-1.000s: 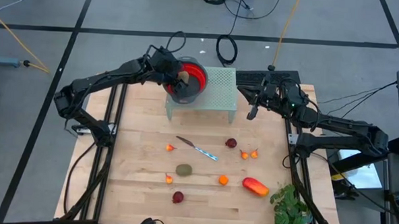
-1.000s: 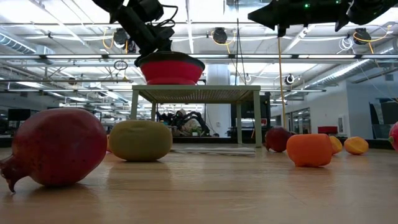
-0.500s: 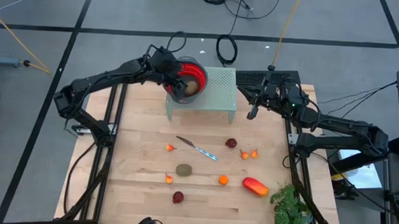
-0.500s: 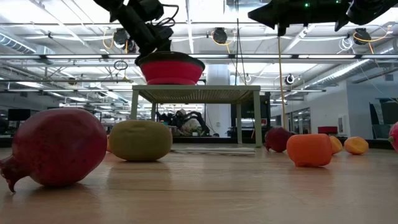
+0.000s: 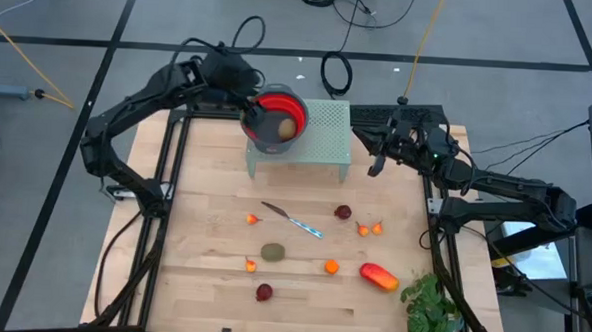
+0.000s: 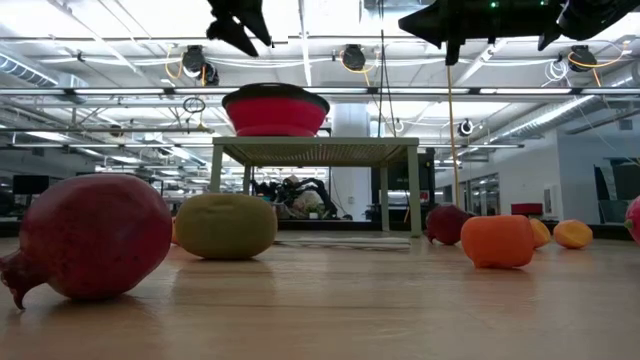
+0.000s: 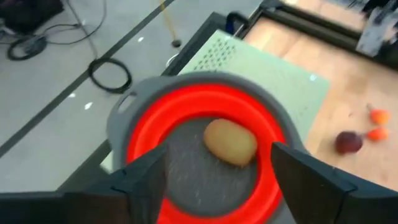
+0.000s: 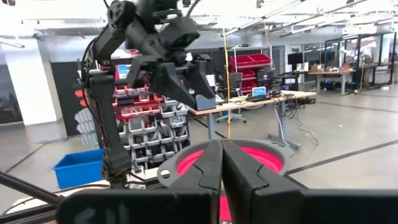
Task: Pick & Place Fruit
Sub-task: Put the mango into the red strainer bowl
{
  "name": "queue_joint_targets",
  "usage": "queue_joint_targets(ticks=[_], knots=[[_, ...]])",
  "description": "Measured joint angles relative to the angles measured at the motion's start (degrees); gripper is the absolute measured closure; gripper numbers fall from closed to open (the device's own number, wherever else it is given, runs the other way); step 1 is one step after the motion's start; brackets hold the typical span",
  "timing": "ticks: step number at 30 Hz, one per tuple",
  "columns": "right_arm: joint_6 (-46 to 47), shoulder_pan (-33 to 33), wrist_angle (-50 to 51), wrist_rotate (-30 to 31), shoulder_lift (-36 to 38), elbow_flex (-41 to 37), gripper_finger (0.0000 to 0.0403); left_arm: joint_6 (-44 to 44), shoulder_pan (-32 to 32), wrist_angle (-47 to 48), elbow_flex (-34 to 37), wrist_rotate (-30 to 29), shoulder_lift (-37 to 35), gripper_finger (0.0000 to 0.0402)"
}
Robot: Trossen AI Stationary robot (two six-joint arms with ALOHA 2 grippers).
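A red bowl point(image 5: 278, 117) stands on a pale green perforated stand point(image 5: 317, 137) at the table's far side. An olive-brown oval fruit point(image 7: 230, 142) lies in the bowl. My left gripper point(image 5: 247, 96) hovers open above the bowl's far-left rim, its fingers point(image 7: 146, 180) clear of bowl and fruit. My right gripper point(image 5: 378, 160) hangs shut in the air to the right of the stand, holding nothing. More fruit lies on the wooden table: an olive oval point(image 5: 272, 251), dark red rounds point(image 5: 263, 293) point(image 5: 343, 212), small orange pieces point(image 5: 332, 267) and a longer red-orange piece point(image 5: 378, 277).
A thin silver knife point(image 5: 294, 221) lies in the middle of the table, among the fruit. A green leafy plant point(image 5: 430, 307) sits at the near right corner. Dark frame rails run along both sides of the table.
My left gripper has risen from just over the bowl. The oval fruit that was at its fingers now lies in the bowl, clear of them. My right gripper has rolled a little without moving.
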State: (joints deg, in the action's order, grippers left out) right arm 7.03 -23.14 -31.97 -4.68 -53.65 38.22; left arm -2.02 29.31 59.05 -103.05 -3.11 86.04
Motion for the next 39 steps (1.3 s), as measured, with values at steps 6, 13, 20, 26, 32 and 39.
queue_joint_targets(ticks=[6, 13, 20, 26, 32, 39], knots=[[3.84, 0.0, 0.09, -0.05, 0.0, 0.0, 0.0399, -0.78, -2.98, 6.24, -1.05, -1.02, -0.83, 0.0208], [4.41, 0.0, 0.76, -0.06, 0.0, 0.0, 0.0399, -1.78, -5.11, 8.65, -1.09, -1.31, -2.25, 0.0292], [2.18, 0.0, 2.14, -0.82, 0.02, 0.0, 0.0401, -2.93, -6.15, 9.71, -0.94, -1.45, -4.44, 0.0369], [0.67, 3.21, 6.2, -4.49, 0.0, 0.0, 0.0402, -4.3, -7.96, 9.49, 2.35, 0.08, -8.61, 0.0391], [-2.07, 10.24, 9.14, -3.82, 0.01, 0.0, 0.0402, -6.11, -11.21, 1.81, 12.07, 0.2, -15.47, 0.0399], [-3.62, 20.63, 13.09, 5.34, 0.02, 0.0, 0.0403, -10.63, -16.0, -9.74, 26.41, 0.09, -24.81, 0.0399]])
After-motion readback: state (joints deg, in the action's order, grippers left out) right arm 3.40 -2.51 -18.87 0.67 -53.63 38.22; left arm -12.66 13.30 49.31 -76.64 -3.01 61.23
